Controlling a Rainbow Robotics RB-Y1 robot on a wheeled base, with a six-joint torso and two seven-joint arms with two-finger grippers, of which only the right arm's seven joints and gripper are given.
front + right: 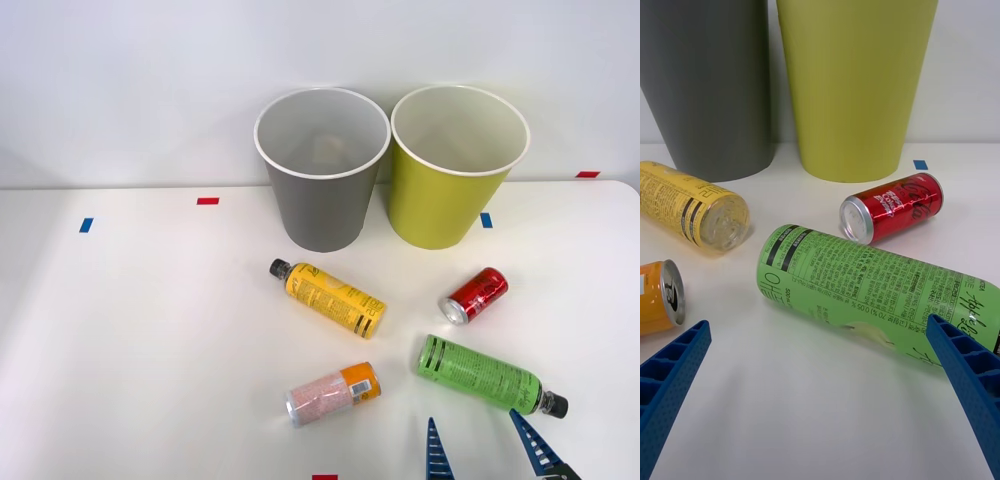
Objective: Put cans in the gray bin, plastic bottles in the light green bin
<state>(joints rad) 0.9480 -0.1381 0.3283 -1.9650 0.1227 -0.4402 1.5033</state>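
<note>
- Nearest, at the lower right of the front view: right gripper (482,448), blue ribbed fingers spread wide, pinching nothing, hovering low over the white table (130,340).
- Just beyond the fingers, lower right: green bottle (486,375) lying on its side, black cap toward the right edge, base toward the middle. In the wrist view, one finger crossing in front of the bottle's label near the cap end, the other well clear of the base end (790,270); touching or not, cannot tell.
- Judged step in hand: closing in on the green bottle for a grasp. Best done by centring the jaws across the body, not along its length, then lowering until the pads straddle the roundest part; a round bottle on a smooth top likely to roll if nudged from one side.
- Lower centre: pink-and-orange can (333,392) on its side, well apart from the gripper's path.
- Right of centre: red can (476,295) on its side, near the green bottle's base; worth keeping the near finger from clipping it.
- Centre: yellow bottle (327,297) lying diagonally, cap toward the upper left.
- Farthest, upper centre: gray bin (322,235), upright, inside bare where visible.
- Upper right of centre, just beside it: light green bin (440,215), upright, the judged destination; lift high enough to clear the white rim before release.
</note>
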